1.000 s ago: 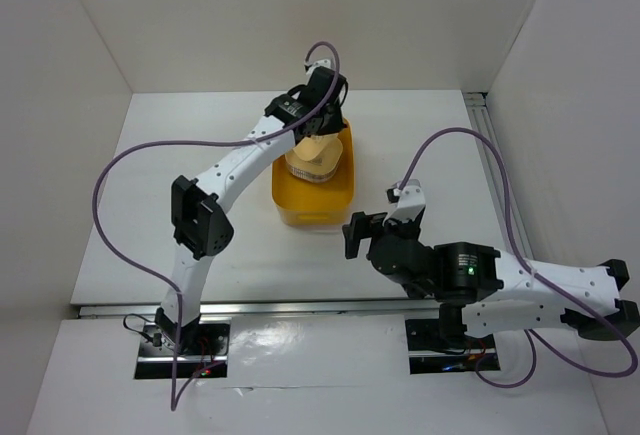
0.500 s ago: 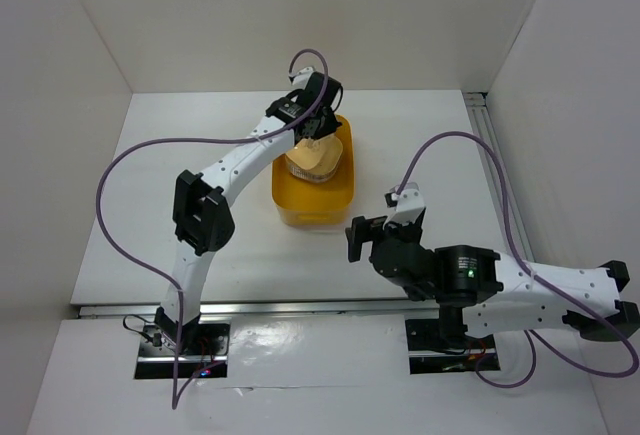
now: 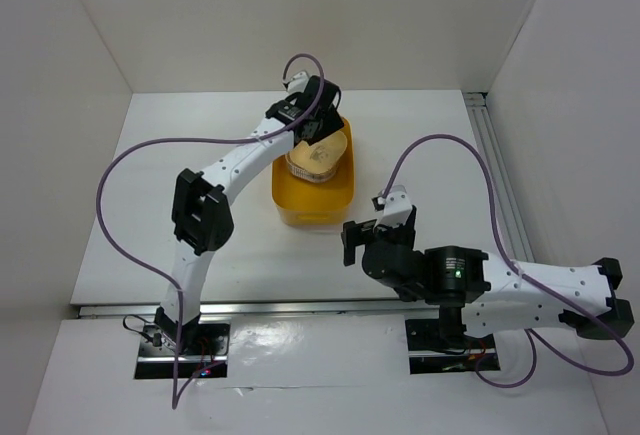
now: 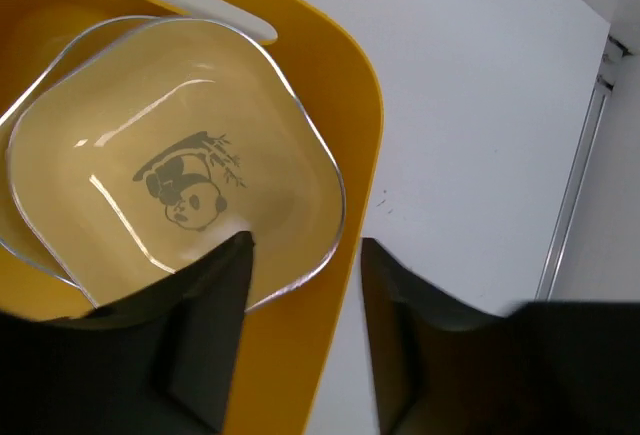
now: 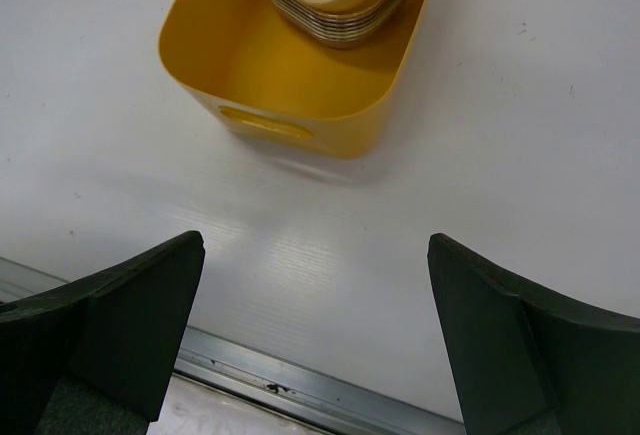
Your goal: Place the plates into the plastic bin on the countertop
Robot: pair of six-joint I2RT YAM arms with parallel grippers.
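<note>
Currently | plates (image 4: 180, 175) stacked at plastic bin's (image 4: 350, 95) far end, near surface's (image 5: 500, 155) far edge | left hand (image 4: 305, 245) part-open above top plate, holding nothing: apparently a release | right hand (image 5: 315, 245) wide, empty, idle.

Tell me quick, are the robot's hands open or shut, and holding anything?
Left gripper: open, jaws straddling the top plate's rim and the plastic bin's wall, gripping nothing.
Right gripper: wide open, empty, above the countertop.

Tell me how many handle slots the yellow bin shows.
2. One handle slot is in the bin's far end wall, next to the stack of plates; the other is in its near end wall, away from the plates. None seems hidden.
</note>
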